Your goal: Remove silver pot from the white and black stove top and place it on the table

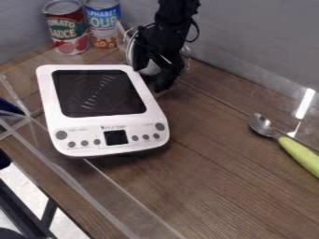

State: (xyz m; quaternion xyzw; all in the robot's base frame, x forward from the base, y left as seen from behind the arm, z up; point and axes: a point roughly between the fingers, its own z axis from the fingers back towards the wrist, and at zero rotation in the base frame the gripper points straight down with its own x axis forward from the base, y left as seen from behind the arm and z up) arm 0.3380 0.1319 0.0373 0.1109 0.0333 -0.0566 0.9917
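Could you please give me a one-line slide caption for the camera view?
Open gripper lowered behind the empty stove top, pot hidden; cans and spoon on table.

- Stove top (100, 110): flat white rounded-square cooktop with a black square heating surface and a strip of small buttons along its near edge; lies left of centre, turned slightly askew, nothing on its black square.
- Silver pot: cannot be made out.
- Worktop (218, 163): brown wood-grain, with clear plastic edge panels.

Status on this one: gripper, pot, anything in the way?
Gripper open, low behind stove top. Burner bare; silver pot mostly hidden at gripper, apparently on table. Nothing in the way; cans behind, spoon right.
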